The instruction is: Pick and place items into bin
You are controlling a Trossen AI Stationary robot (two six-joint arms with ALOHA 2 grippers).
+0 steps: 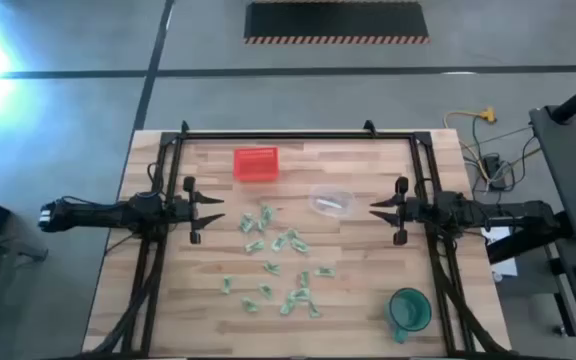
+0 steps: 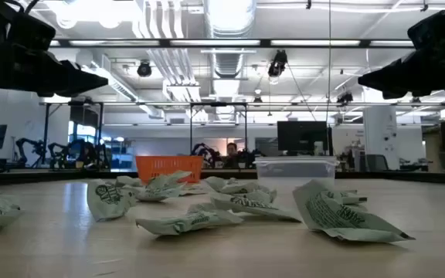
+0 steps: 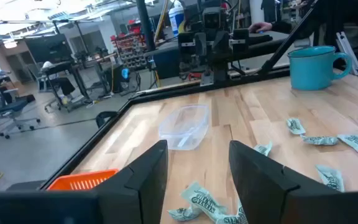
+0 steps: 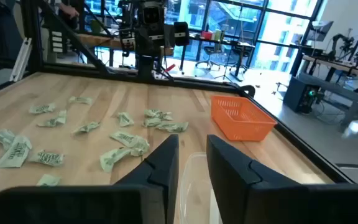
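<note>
Several small pale green crinkly wrapped pieces (image 1: 278, 262) lie scattered flat on the wooden table's middle and near part, and show in the low view (image 2: 238, 202) and both wrist views (image 3: 204, 202) (image 4: 123, 140). The red-orange mesh bin (image 1: 256, 163) stands on the table toward the far edge. My left gripper (image 1: 218, 210) hovers open at the left of the pieces, above the table (image 3: 197, 168). My right gripper (image 1: 375, 210) hovers open at their right (image 4: 192, 158). Neither touches anything.
A clear plastic container (image 1: 332, 201) sits between the bin and my right gripper, just ahead of its fingers (image 4: 194, 180). A teal mug (image 1: 408, 310) stands near the table's near right corner. A black frame (image 1: 298, 136) runs round the table's edges.
</note>
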